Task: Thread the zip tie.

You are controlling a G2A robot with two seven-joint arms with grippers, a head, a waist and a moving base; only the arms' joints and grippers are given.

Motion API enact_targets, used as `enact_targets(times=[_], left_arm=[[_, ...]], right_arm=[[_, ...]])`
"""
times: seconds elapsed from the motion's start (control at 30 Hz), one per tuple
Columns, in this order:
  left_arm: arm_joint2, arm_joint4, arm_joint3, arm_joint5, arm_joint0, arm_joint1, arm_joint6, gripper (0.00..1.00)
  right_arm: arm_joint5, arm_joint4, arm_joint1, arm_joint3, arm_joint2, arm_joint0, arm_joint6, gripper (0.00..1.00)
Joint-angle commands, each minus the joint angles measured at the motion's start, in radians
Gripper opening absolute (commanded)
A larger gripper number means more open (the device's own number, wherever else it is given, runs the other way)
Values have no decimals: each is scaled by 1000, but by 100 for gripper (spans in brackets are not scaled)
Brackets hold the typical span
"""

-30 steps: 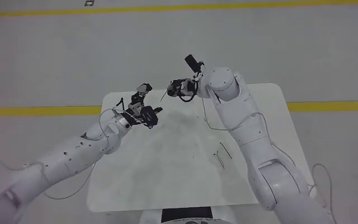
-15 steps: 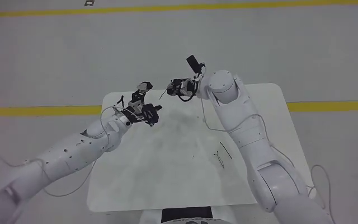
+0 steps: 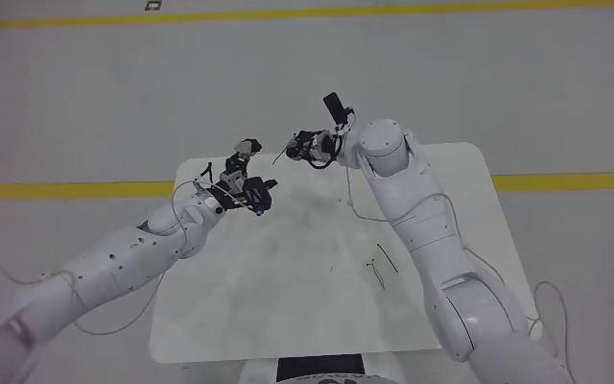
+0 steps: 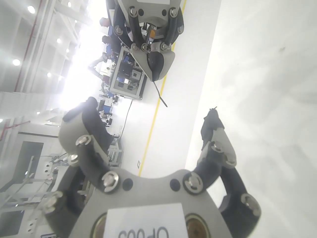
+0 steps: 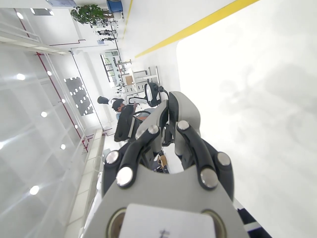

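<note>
Left wrist view: we record the zip tie (image 4: 159,92) pinched in the clenched right gripper (image 4: 154,73), tip toward the released left gripper (image 4: 148,111), apart; alignment step, we judge, next needing a fine approach.

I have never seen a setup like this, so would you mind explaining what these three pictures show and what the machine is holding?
This is a two-armed robot working over a white table. The top view looks down from a camera above its arms. Each of the other two pictures comes from a camera on one wrist, looking along that arm's tool.

In the left wrist view, the left tool is in the foreground, its fingers spread open with nothing between them. Facing it is the right tool, shut on a thin black zip tie whose free end points toward the left tool.

Both tools hang near the table's far edge, apart from each other. A few more thin dark strips, probably spare zip ties, lie on the table near the right arm.
</note>
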Motion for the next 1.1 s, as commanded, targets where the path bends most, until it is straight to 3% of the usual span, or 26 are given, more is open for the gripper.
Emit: enact_targets(times=[0.0, 0.23, 0.27, 0.33, 0.37, 0.5, 0.63, 1.07], left_arm=[[1, 0, 2, -7, -8, -1, -12, 100], [1, 0, -3, -40, -21, -6, -19, 97], [1, 0, -2, -41, -22, -6, -18, 90], [1, 0, 1, -42, -22, -7, -18, 60], [1, 0, 3, -43, -23, -8, -17, 50], [1, 0, 10, -48, -23, -9, -16, 38], [1, 0, 12, -61, -21, -11, -7, 31], [1, 0, 22, -76, -22, -19, -8, 25]], right_arm=[[1, 18, -1, 3, 0, -6, -23, 0], [1, 73, -8, 42, -12, 6, -49, 0], [1, 79, -8, 47, -13, 8, -52, 0], [1, 86, -9, 56, -16, 13, -59, 0], [1, 88, -9, 60, -16, 15, -62, 0], [1, 96, -8, 70, -17, 23, -69, 0], [1, 104, -7, 70, -20, 26, -66, 0], [1, 125, -8, 121, -53, 55, -28, 0]])
